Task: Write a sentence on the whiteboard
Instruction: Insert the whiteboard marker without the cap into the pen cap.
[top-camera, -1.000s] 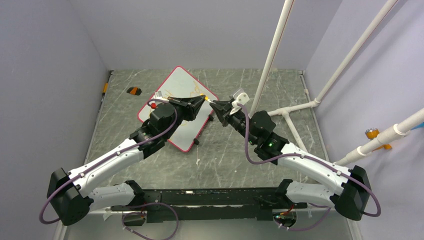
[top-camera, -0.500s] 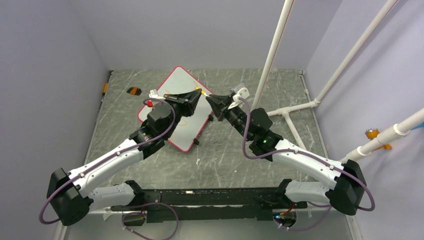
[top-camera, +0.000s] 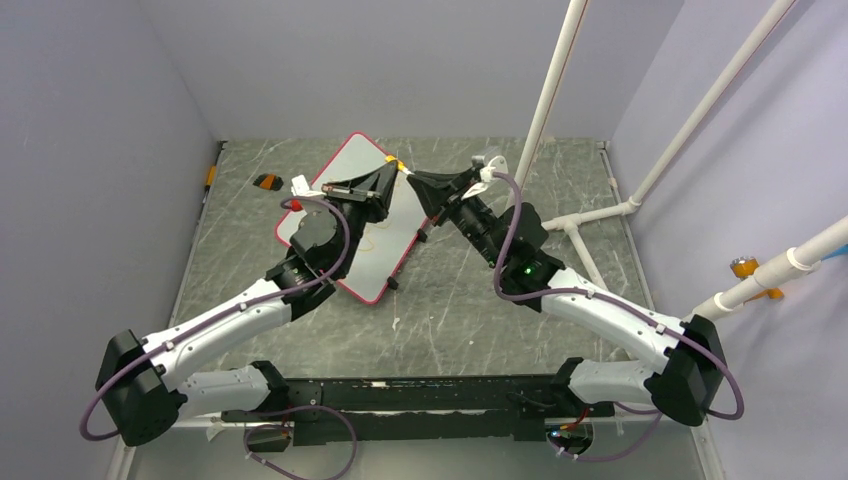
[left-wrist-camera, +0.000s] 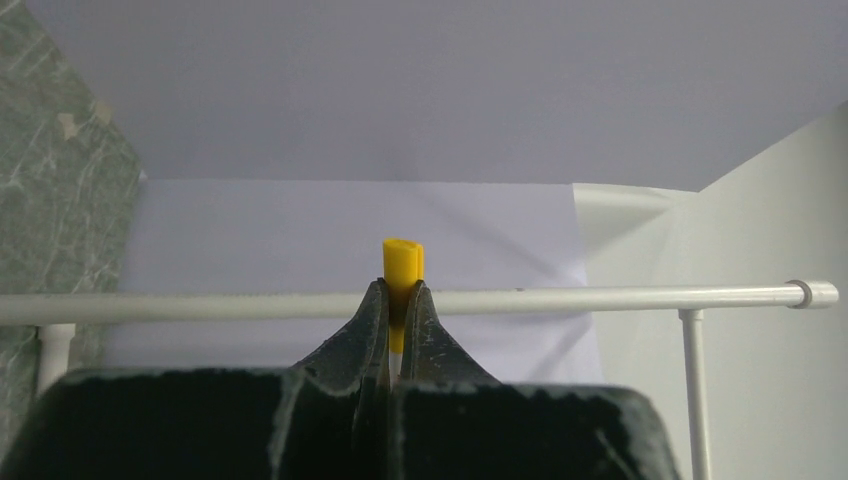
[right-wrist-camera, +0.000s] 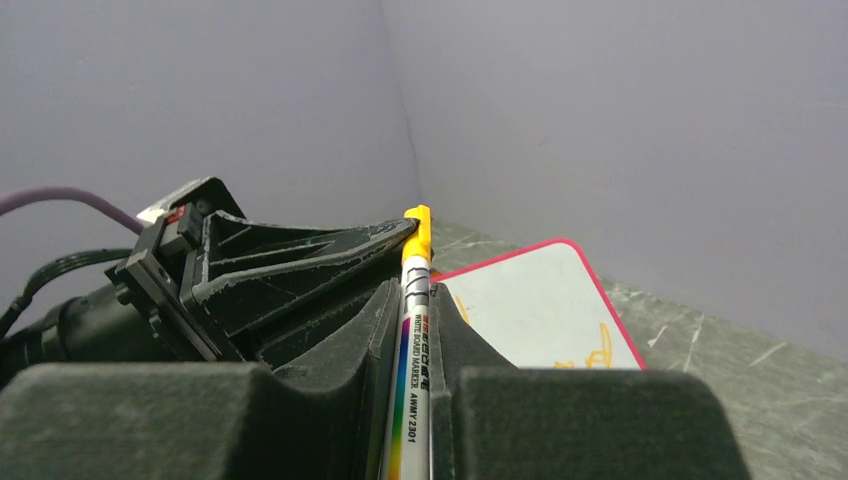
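Left gripper (left-wrist-camera: 396, 305): jaws pinched tight on yellow cap (left-wrist-camera: 402, 262). Right gripper (right-wrist-camera: 415, 300), tip to tip with it, is clamped on the marker (right-wrist-camera: 411, 360) barrel, cap at its far end. Pair held in air over far corner of whiteboard (top-camera: 398, 235), lying on table (top-camera: 480, 300); sentence (right-wrist-camera: 598, 350) shows in orange. Judged step: capping or uncapping, cannot tell which. Keep both grips in line and move straight along barrel. Sideways drift risks jamming or dropping cap.
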